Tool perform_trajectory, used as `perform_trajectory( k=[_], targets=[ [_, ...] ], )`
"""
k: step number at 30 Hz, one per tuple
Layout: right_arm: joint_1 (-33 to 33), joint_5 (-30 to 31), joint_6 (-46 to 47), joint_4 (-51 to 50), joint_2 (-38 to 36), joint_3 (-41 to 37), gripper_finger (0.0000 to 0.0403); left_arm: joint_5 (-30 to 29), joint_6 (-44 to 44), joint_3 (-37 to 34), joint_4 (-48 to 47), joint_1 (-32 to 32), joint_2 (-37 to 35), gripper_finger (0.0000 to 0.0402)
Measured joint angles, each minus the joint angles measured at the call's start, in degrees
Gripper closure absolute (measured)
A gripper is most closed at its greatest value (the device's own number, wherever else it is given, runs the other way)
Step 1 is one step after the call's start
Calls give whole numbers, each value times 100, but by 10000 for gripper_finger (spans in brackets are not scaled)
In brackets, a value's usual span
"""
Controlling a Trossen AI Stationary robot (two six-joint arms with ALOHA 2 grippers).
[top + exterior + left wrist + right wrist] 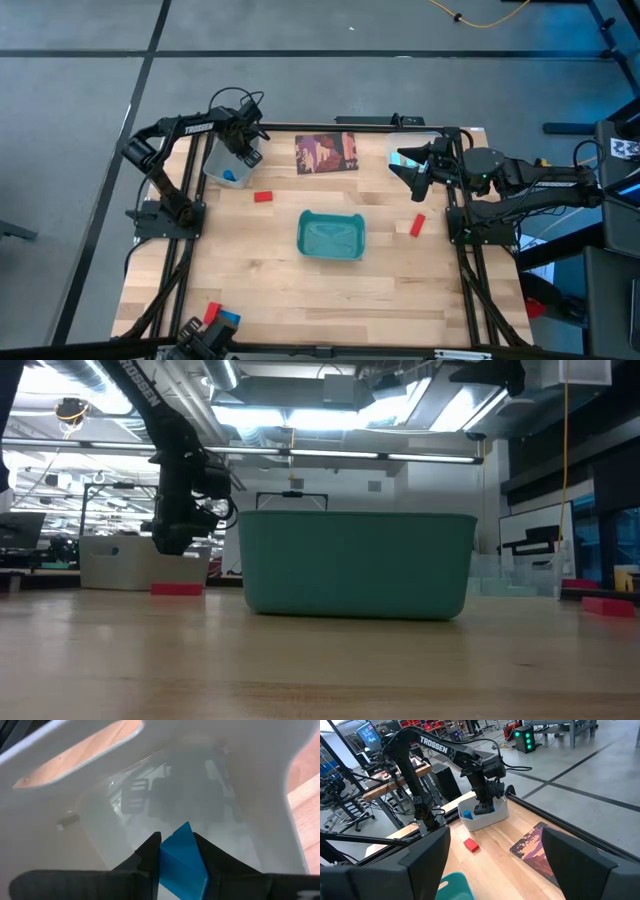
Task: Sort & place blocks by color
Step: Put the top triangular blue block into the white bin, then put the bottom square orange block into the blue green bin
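From above, I am holding my left hand (243,152) over the white bin (215,166) at the table's (300,290) far left corner, where a blue block (231,177) shows inside. My right hand (412,176) is waiting near the far right corner, fingers spread and holding nothing. Red blocks are lying loose — one (263,197) just beside the bin, another (417,225) right of the tray (331,250). A red and a blue one (221,316) are sitting at the near left edge.

From table level, my left arm is reaching down behind the bin's (125,567) wall; the red block (177,589) lies in front of it, the tray (355,565) in the middle.

At my left wrist, my fingers (145,862) are clamped on a blue block (181,860), down inside the bin (240,780) — I am placing it, I judge.

From my right wrist, I am seeing my left hand (483,810) in the bin (492,817), a blue block (467,814) beside it and the red one (471,845) on the table.

Next, I think, I am letting go, lifting clear of the rim, then going for another block.
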Motion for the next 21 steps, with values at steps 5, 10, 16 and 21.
perform_trajectory(
  k=[5, 10, 16, 21],
  targets=[
    [0, 0, 0, 0, 0, 0, 86, 0, -3, 0, 0, 0, 0, 313],
    [-1, 0, 49, 0, 0, 0, 86, 23, -29, 0, 0, 0, 0, 298],
    [0, 0, 133, 0, 0, 0, 86, 193, -32, 0, -1, 0, 0, 259],
    [0, 0, 131, 0, 0, 0, 86, 192, -46, 0, -28, 0, 0, 228]
  ],
)
